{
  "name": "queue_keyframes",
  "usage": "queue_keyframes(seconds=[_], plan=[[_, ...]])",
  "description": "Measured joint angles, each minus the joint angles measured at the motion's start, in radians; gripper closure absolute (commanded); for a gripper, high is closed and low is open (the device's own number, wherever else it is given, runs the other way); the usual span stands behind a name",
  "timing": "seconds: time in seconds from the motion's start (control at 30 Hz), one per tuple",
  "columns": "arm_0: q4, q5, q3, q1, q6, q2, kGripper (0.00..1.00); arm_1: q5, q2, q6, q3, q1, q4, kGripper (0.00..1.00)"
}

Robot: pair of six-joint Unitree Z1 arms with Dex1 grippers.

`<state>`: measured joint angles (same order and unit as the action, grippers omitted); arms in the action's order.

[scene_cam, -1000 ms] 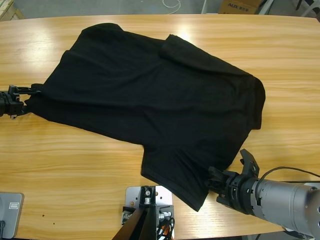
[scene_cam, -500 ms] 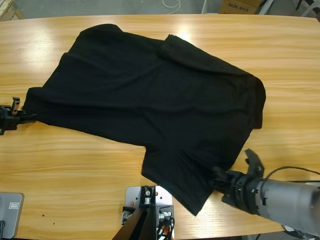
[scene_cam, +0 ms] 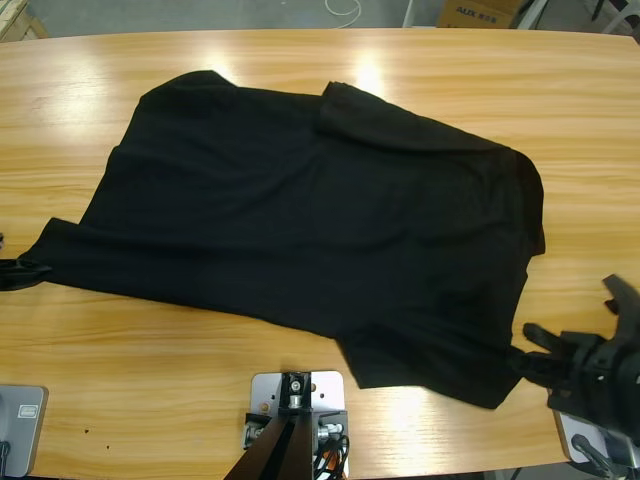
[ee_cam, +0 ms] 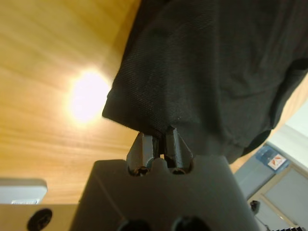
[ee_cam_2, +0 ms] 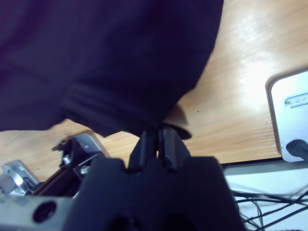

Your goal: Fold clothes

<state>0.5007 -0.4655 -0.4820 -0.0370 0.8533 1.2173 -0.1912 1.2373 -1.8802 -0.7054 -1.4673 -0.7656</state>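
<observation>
With both sets of jaws clamped on opposite edges, my left gripper (ee_cam: 159,144) and right gripper (ee_cam_2: 156,139) have drawn apart, stretching the soft black collared shirt (scene_cam: 310,230) flatter across the long wooden table (scene_cam: 150,340), ready for folding.

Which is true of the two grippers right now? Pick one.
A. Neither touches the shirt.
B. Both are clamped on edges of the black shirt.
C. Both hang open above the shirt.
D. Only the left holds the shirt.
B: the left gripper and the right gripper each pinch a hem of the black shirt.
</observation>
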Motion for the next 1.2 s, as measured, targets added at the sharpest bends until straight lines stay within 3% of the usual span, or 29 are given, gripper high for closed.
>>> queue_keyframes(seconds=[0.23, 0.4, 0.7, 0.9, 1.17, 1.2], plan=[[0.025, 0.004, -0.114, 0.028, 0.031, 0.010, 1.000, -0.178, -0.010, 0.279, -0.065, 0.000, 0.009, 1.000], [-0.022, 0.025, -0.198, 0.098, 0.076, 0.125, 1.000, -0.222, -0.010, 0.401, -0.075, 0.044, 0.046, 1.000], [-0.160, 0.031, -0.259, 0.112, 0.084, 0.330, 1.000, -0.223, -0.010, 0.611, -0.075, 0.298, 0.056, 1.000], [-0.185, 0.031, -0.341, 0.120, 0.084, 0.429, 1.000, -0.175, 0.000, 0.771, -0.071, 0.465, 0.151, 1.000], [-0.195, 0.031, -0.386, 0.125, 0.083, 0.511, 1.000, -0.116, 0.076, 0.943, -0.080, 0.579, 0.223, 1.000], [-0.199, 0.030, -0.387, 0.127, 0.083, 0.520, 0.616, -0.113, 0.079, 0.950, -0.081, 0.584, 0.223, 1.000]])
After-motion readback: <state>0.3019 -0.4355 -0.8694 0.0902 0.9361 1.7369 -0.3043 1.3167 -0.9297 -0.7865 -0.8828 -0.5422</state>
